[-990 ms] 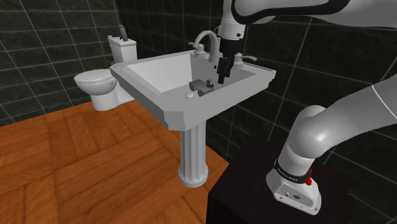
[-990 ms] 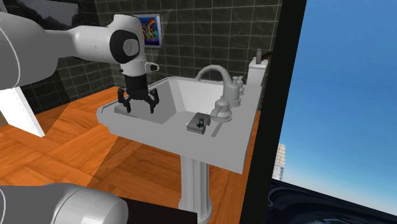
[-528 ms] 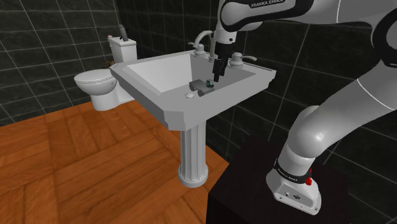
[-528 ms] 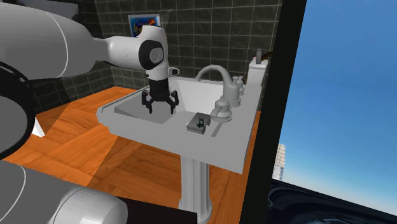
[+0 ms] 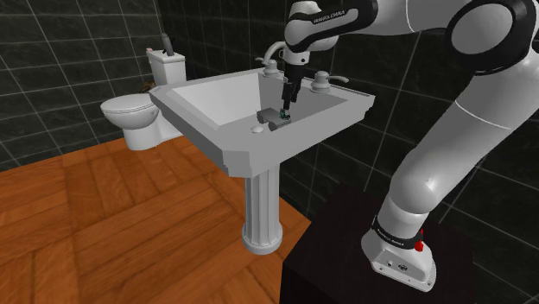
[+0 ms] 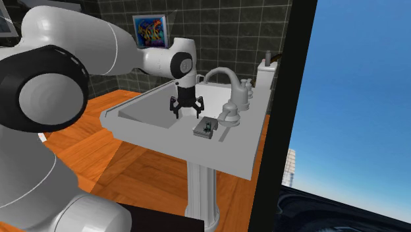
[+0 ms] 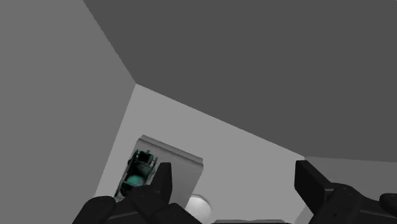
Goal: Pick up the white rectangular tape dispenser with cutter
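- Bathroom with dark tiled walls [image 5: 52, 52] and a floor [image 5: 104, 224] of orange-brown wooden boards.
- White pedestal sink [image 5: 216, 154] on a fluted column in the middle, with a curved faucet [image 5: 276, 50] at its back and a round handle [image 5: 324, 82] beside that.
- White toilet [image 5: 129, 112] against the wall, to the shoulder view's left of the sink.
- Colourful framed picture [image 6: 148, 29] on the tiles in the second exterior view; at that view's right, an upright black area [image 6: 283, 132] with blue sky [image 6: 356, 99] past it.
- Black box stand [image 5: 345, 250] at the shoulder view's lower right, carrying the white arm [image 5: 449, 155].
- Tape dispenser [image 5: 276, 117]: a flat grey rectangular base bearing a small dark body with teal-green parts, not plainly white.
- Lies flat on the floor of the sink's basin, near the faucet and just beside a grey knob [image 6: 231, 111] in the second exterior view.
- Small pale round piece [image 7: 198, 203] just beside the base in the wrist view.
- Black hand [image 6: 186, 109] pointing down over the basin, released: fingers [image 7: 162, 184] well apart, nothing clasped.
- From the wrist, dispenser beside and partly behind one finger, outside the gap between the two.
- In the shoulder view, fingertips just above the dispenser; in the second exterior view, hand to the left of it, near but apart.
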Robot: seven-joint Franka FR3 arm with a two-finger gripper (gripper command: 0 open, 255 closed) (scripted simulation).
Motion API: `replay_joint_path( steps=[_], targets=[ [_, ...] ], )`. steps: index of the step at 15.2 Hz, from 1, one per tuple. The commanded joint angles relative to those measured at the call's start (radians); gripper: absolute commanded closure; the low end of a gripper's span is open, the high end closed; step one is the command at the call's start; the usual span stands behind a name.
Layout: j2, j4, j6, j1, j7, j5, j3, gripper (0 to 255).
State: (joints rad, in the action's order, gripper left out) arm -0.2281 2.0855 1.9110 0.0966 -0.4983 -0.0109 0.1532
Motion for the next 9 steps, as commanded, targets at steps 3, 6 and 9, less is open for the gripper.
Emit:
replay_joint_path(
  steps=[3, 6, 9],
  targets=[
    [0.137, -0.103, 0.04, 0.016, -0.068, -0.016, 0.035, 0],
    [0.243, -0.197, 0.056, 0.031, -0.118, -0.037, 0.056, 0],
    [0.323, -0.273, 0.061, 0.046, -0.154, -0.056, 0.067, 0]
  ],
)
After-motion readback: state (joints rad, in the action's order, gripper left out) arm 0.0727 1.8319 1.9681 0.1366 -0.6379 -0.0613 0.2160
